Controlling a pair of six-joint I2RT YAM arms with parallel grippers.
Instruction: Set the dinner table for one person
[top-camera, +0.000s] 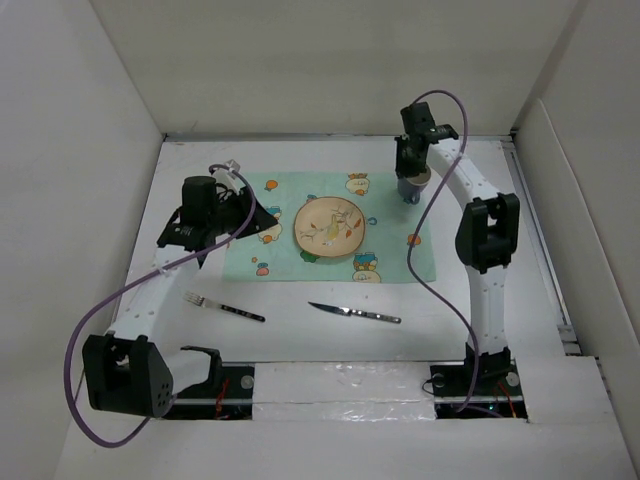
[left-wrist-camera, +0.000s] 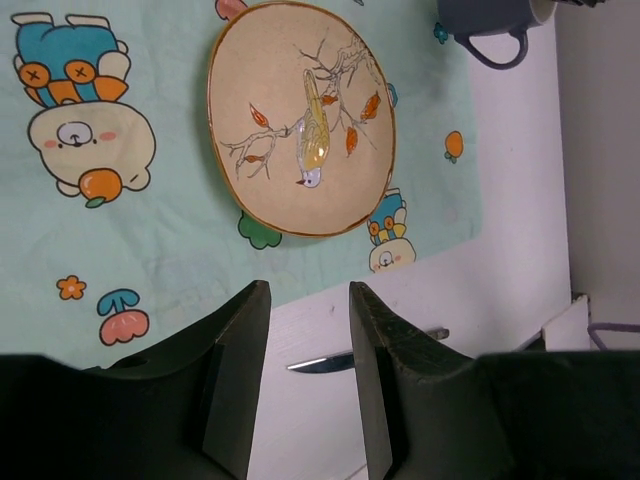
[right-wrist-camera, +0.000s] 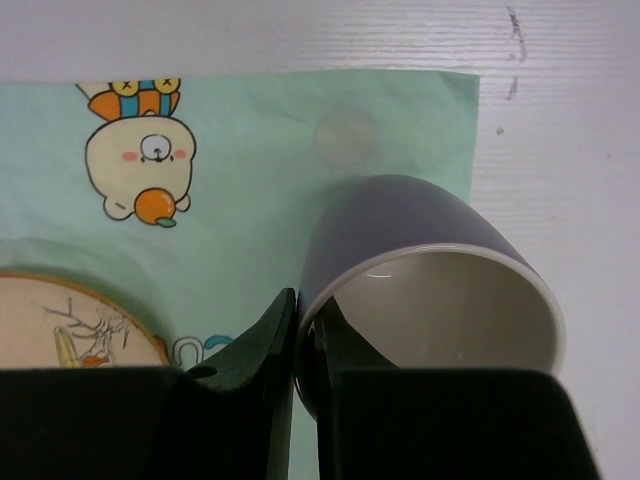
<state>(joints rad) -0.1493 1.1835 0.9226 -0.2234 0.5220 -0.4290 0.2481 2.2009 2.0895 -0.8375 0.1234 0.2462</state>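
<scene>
Dinner table: a flat white surface that fills the floor between white walls, with both arm bases at its near edge. Left gripper: released. Its two dark fingers stand apart with nothing between them, and it hangs above the left half of the placemat, near that cloth's left edge. Fork: lies flat on bare table towards the near left corner, in front of the placemat's near edge, tines to the left, touching nothing else. The placemat is mint green with cartoon bear prints and is spread flat across the middle of the table. Plate: cream with a brown rim and a bird-and-branch pattern. It rests on the placemat a little right of the cloth's centre. Knife: lies on bare table in front of the placemat's near edge, right of the fork and well apart from it, with the blade tip to the left and the handle to the right. Mug: dark grey outside and white inside, at the far right corner of the placemat. Right gripper: clamped on the mug's wall, one finger outside and one inside the rim. Whether the mug's base rests on the cloth cannot be determined.
</scene>
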